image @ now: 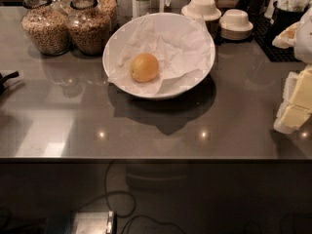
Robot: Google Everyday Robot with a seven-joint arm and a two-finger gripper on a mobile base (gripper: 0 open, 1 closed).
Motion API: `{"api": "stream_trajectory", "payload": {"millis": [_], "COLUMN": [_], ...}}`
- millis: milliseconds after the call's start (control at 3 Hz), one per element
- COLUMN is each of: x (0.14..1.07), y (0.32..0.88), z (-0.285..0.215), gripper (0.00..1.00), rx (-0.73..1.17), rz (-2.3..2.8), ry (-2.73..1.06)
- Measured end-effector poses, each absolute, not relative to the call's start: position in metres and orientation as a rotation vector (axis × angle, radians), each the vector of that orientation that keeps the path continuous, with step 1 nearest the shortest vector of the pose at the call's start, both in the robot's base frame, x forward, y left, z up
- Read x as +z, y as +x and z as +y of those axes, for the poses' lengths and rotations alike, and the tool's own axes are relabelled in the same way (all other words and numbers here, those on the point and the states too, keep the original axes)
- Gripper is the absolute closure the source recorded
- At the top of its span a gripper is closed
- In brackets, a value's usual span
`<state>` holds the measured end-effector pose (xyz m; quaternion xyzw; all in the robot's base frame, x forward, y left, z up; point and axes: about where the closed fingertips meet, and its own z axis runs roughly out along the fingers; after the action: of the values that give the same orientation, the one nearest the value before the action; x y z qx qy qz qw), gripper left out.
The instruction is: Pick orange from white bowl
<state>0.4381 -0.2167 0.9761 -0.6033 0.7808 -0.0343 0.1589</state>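
Surface (146,130): a wide grey counter that carries everything; its front half is bare apart from light reflections.
White bowl (112,45): sits at the middle of the surface toward the back, tipped a little toward the camera, lined with crumpled white paper (170,43).
Glass jars (46,28): two jars filled with cereal-like contents stand at the back left, just beside the bowl's rim.
Gripper (295,104): a pale, cream-coloured shape at the far right edge of the view, partly cut off by the frame, level with the bowl's front rim. It is fully open. It holds nothing that can be seen.
Stacked cups (202,6): small white cups on saucers stand behind the bowl to the right, clear of any path to the fruit.
Orange (144,68): rests on the paper in the bowl's left half, near the front wall, uncovered from above.
Bearing: the orange lies well apart from the gripper, toward the left of the view and slightly farther back, with the bowl's right rim between them.
Axis: the fruit looks nearly round, so no grasp direction seems favoured.
Judgement: the reach has not begun, and the approach probably has to clear the rim and descend from above.
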Motion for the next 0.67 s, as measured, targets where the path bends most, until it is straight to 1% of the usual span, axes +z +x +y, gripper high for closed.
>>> {"api": "stream_trajectory", "payload": {"millis": [333, 667], "x": [0.9761, 0.9775], "y": [0.4381, 0.4395], "z": [-0.2167, -0.2087], "gripper": [0.00, 0.00], "rx": [-0.098, -0.059], "rz": [2.232, 2.189], "ry": [-1.725, -1.741]}}
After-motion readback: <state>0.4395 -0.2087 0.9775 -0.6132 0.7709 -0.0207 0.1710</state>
